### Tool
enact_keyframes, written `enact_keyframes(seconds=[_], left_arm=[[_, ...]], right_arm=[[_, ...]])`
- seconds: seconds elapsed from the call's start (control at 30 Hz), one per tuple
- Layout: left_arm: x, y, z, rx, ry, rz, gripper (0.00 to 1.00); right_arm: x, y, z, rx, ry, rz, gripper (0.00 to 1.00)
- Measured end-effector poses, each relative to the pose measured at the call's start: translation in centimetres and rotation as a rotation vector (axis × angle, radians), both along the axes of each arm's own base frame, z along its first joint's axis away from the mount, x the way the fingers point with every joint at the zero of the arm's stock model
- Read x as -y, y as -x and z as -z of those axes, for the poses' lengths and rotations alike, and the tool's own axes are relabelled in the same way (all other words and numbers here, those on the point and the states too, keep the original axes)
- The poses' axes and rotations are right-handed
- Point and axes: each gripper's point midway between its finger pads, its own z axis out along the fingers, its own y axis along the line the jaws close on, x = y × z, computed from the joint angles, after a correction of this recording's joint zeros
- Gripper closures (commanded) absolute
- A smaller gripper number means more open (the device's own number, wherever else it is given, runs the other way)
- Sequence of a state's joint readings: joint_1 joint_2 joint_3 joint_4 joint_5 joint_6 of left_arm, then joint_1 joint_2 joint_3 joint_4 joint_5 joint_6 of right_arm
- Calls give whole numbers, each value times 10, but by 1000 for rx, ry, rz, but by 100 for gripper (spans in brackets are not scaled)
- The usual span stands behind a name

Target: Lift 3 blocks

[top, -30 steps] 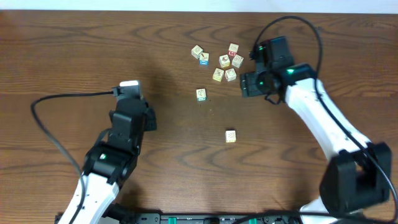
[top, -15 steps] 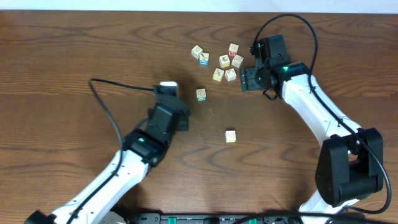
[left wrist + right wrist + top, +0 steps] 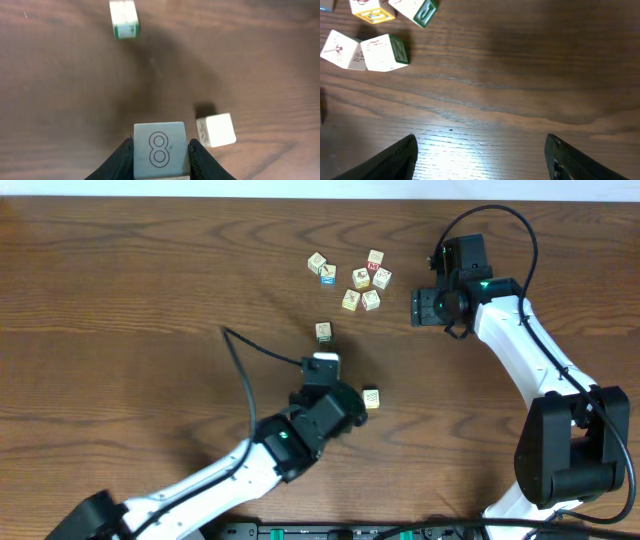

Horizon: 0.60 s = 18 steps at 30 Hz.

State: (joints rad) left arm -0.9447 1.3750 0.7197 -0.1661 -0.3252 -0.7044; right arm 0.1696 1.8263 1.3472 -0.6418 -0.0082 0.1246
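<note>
Left gripper (image 3: 160, 144): jaws clamped on a block marked 8 (image 3: 159, 156), one dark finger against each side face; the printed 8 faces my wrist camera. This block is clear of the wooden table (image 3: 150, 300); in the overhead view it is hidden under the gripper body.

A pale block (image 3: 216, 130) lies on the table just beside my right-hand finger, with a faint print on its side face; overhead it sits at the tip of the left arm. A green-edged block (image 3: 123, 18) lies further ahead, well apart from the held one, alone on the wood.

Right gripper (image 3: 480, 165): jaws wide apart, nothing between the fingers (image 3: 395, 157); bare wood beneath. It hangs near the cluster of cubes (image 3: 361, 278) at the far side of the table, just to their right and touching none; two green-faced cubes show at the upper left of its wrist view.
</note>
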Motion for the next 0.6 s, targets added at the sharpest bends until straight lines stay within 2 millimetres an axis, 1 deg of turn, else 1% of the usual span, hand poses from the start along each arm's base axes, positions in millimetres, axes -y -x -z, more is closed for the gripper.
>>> enact_keyframes(seconds=[0.1,0.17,0.27,0.33,0.47,0.6], left_arm=[[2,3,22,-38,-29,-23,93],[4,2,34,-52,-40,-42,92],[7,-2,48,-62,-39,-58,92],[11,-4,50,-57,-27,-62,92],[15,-7,47,-45,1,-69,92],[16,-7,47,-45,8,-74,92]], right_arm=[[-2,1,0,-3,-8,-4,23],[-2,1,0,-5,-13,-6,23],[-3,4,1,-16,-14,-8,24],[-2,6,2,-26,-13,-8,25],[-2,9,4,-42,-13,-9,26],[-2,11,5,-49,-12,-9,26]])
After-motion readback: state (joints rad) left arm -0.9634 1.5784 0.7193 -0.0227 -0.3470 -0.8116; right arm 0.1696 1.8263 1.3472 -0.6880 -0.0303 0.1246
